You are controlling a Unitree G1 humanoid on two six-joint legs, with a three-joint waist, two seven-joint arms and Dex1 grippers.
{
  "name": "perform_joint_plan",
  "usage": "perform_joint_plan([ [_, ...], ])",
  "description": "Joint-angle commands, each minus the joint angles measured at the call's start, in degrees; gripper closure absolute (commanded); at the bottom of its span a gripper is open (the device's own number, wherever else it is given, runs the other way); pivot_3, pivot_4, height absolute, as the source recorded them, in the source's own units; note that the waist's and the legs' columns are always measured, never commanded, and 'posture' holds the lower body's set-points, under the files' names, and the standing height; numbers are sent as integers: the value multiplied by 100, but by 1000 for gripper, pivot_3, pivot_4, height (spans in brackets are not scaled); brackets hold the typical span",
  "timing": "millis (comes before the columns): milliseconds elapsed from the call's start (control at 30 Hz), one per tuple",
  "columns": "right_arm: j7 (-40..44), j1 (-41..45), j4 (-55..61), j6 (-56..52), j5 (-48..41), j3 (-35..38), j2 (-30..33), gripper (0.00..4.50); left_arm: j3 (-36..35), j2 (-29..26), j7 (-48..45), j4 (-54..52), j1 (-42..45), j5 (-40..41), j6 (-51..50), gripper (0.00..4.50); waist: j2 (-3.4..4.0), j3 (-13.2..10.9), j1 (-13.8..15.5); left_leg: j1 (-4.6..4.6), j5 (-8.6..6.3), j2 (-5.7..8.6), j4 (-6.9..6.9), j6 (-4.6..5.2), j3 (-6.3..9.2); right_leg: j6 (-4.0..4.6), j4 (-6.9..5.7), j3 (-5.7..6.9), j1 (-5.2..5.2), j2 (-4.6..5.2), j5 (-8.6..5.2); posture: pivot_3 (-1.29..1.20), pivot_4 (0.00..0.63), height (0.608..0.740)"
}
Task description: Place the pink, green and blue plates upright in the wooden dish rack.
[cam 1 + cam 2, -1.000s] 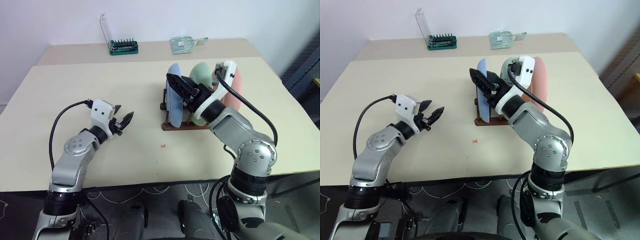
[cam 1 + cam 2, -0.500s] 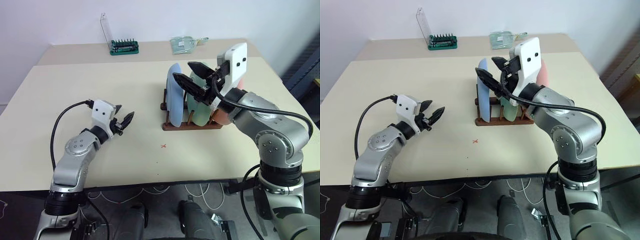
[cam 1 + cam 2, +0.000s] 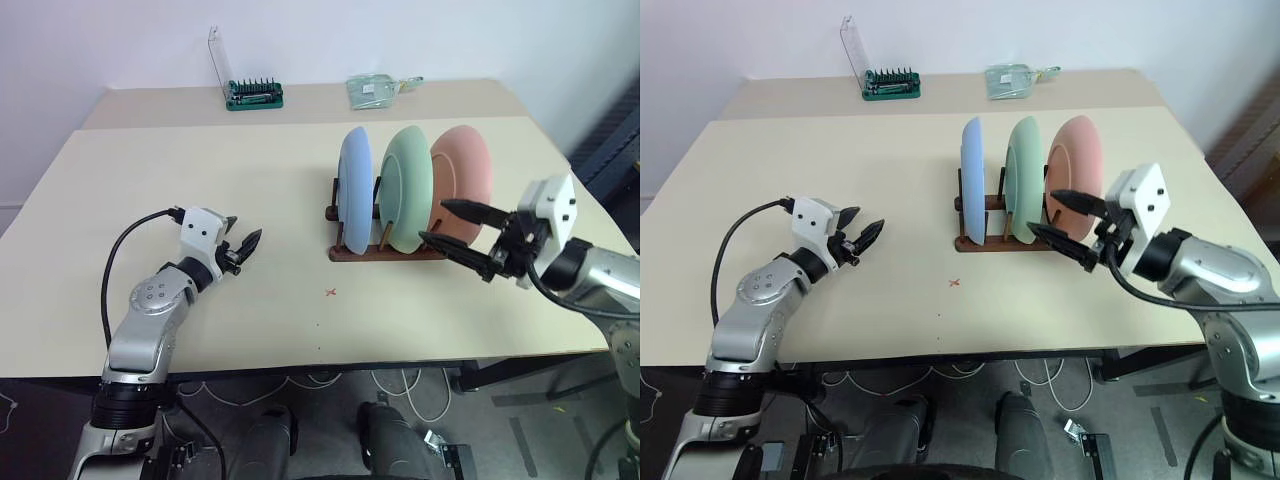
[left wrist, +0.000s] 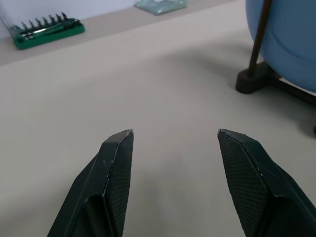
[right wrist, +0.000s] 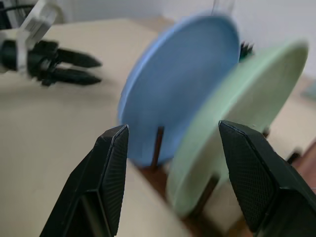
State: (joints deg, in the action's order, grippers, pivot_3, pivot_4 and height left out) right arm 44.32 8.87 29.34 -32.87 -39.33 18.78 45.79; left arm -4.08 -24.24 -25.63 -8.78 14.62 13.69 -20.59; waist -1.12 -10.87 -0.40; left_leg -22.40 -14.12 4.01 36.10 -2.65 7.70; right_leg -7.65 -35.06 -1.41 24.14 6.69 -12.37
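Left eye view: I see the blue plate (image 3: 355, 190), green plate (image 3: 408, 188) and pink plate (image 3: 461, 183) standing upright, left to right, in the wooden rack (image 3: 385, 250) on the counter (image 3: 200, 190). My right claw (image 3: 458, 232) hangs spread and empty near the pink plate. My left claw (image 3: 246, 248) is spread, empty, well left of the rack.

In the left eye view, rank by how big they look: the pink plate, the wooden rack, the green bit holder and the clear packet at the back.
1. pink plate
2. wooden rack, mostly hidden by plates, so unsure
3 and 4. green bit holder and clear packet look alike; both sit farther from the camera, so unranked.
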Motion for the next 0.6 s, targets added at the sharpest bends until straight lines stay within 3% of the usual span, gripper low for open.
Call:
perform_joint_plan([
  [33,26,-410,-26,348,87,425,-127,1578,-65,-80,-118,1,-37,-33,200,1719,-3,2,-3,0,0,0,1,0,0,0,0,0,-1,0,0,0,150,740],
  [267,-62,-1262,-256,576,355,426,-403,1578,71,-141,-588,142,-253,99,196,1719,-1,2,-3,-1,0,3,3,0,3,-1,0,0,-4,3,-1,0,150,740],
  [600,-39,-1156,-973,915,747,112,-606,1578,156,-119,-797,-52,-575,121,107,1719,1,2,-12,0,-1,3,2,0,3,-1,0,0,-4,3,-1,0,150,740],
])
